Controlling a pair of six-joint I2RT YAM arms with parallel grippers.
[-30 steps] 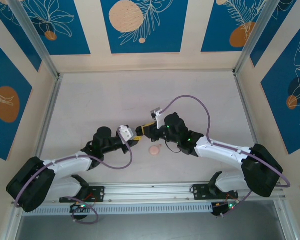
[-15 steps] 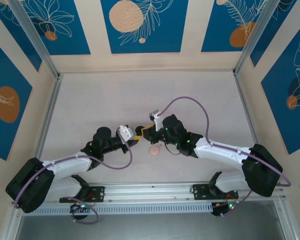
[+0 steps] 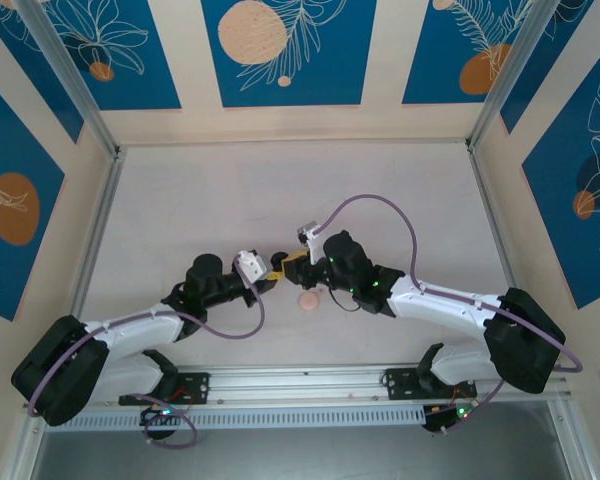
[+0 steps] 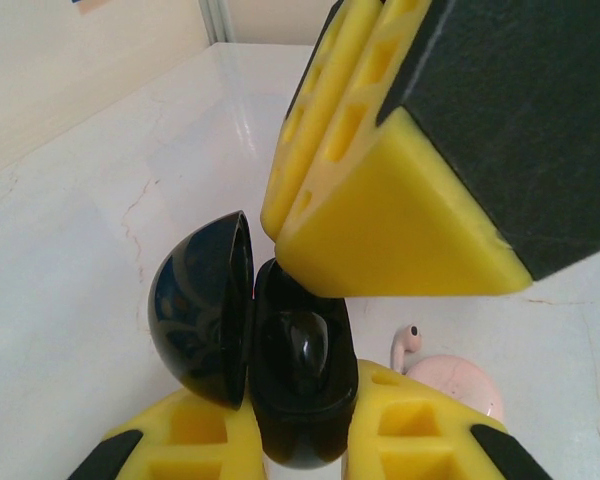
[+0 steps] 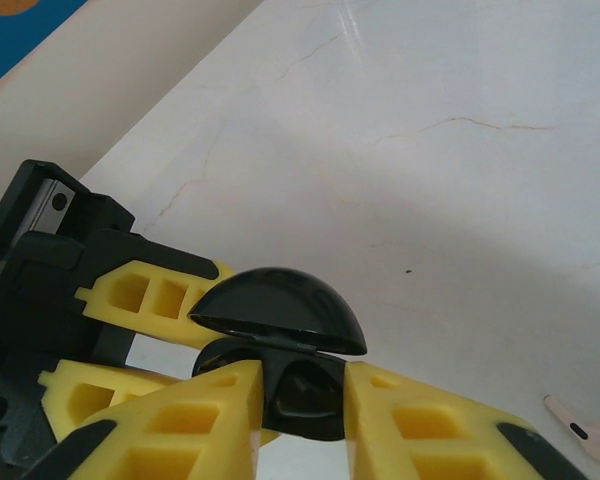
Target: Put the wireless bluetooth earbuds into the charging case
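A black charging case (image 4: 298, 440) stands upright between my left gripper's (image 4: 305, 400) yellow fingers, which are shut on its base. Its lid (image 4: 200, 320) hangs open to the left. One glossy black earbud (image 4: 312, 345) sits in a well of the case. My right gripper's fingers (image 4: 400, 230) hover just over the top of the case. In the right wrist view my right gripper (image 5: 302, 385) is slightly open, astride the case base (image 5: 310, 405) under the raised lid (image 5: 280, 305). From above, both grippers (image 3: 270, 275) (image 3: 288, 264) meet at mid-table.
A round pink case (image 3: 308, 299) lies on the table just in front of the grippers, also low in the left wrist view as the pink case (image 4: 465, 385). A pale pink earbud (image 4: 408, 342) lies beside it, also seen at the lower right of the right wrist view.
My right gripper's jaws have parted a little, and the arm has shifted slightly toward the left gripper. The left arm holds still with the case.
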